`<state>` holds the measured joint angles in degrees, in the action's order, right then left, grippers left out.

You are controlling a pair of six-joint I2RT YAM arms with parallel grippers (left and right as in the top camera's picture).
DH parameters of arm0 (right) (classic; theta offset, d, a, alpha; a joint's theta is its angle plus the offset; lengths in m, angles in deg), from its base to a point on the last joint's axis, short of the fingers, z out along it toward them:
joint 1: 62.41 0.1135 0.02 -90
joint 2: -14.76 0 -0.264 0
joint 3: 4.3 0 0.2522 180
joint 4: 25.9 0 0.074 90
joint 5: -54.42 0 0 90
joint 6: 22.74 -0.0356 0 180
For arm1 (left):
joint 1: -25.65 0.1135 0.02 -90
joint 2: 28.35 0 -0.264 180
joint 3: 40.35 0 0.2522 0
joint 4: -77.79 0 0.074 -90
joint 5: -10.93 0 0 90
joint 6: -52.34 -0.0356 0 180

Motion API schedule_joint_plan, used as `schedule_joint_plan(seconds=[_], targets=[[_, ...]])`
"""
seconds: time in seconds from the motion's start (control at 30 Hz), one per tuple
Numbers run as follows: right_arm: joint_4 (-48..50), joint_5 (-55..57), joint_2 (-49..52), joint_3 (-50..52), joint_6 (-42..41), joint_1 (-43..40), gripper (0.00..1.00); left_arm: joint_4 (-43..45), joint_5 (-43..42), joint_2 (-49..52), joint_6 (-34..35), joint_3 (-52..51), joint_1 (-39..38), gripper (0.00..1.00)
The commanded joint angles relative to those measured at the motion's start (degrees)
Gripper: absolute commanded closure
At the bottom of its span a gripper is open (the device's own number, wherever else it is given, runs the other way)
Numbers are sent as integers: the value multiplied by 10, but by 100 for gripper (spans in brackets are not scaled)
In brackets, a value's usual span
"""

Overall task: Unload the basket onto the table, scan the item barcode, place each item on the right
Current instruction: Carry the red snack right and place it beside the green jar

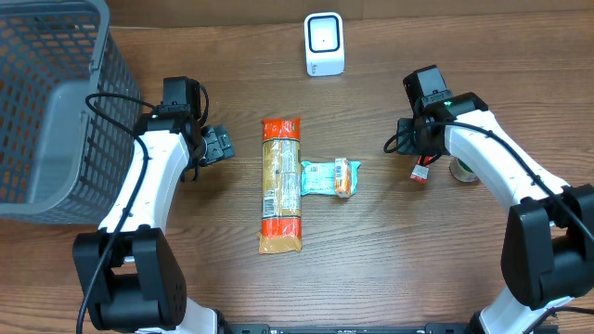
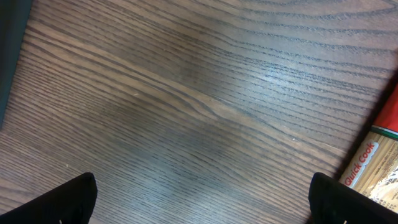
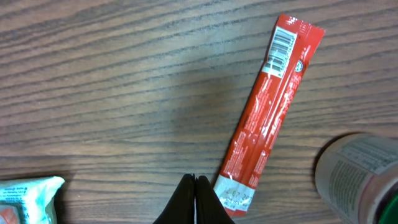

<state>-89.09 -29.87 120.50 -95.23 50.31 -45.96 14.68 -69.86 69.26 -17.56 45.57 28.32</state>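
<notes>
A white barcode scanner stands at the table's far edge. A long orange-and-red pasta packet lies mid-table with a teal snack packet against its right side. A red stick packet lies flat, its barcode at the far end and facing up. My right gripper is shut and empty, its tips just left of the stick packet's near end. My left gripper is wide open over bare wood, left of the pasta packet, holding nothing.
A grey mesh basket fills the far left corner. A small round jar stands right of the stick packet, close to my right arm. The teal snack packet shows at the lower left of the right wrist view.
</notes>
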Motion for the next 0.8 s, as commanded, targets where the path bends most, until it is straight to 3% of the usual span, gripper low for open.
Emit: schedule_joint_plan(seconds=[0.0,0.3,0.53,0.77], targets=[[15,-7,9,19,-11,-1,96,1,0,-11,-8,6,-1,0],[163,25,9,137,-11,-1,96,1,0,-11,-8,6,-1,0],[147,101,9,151,-10,-1,96,1,0,-11,-8,6,-1,0],[149,107,9,150,-10,-1,96,1,0,-11,-8,6,-1,0]])
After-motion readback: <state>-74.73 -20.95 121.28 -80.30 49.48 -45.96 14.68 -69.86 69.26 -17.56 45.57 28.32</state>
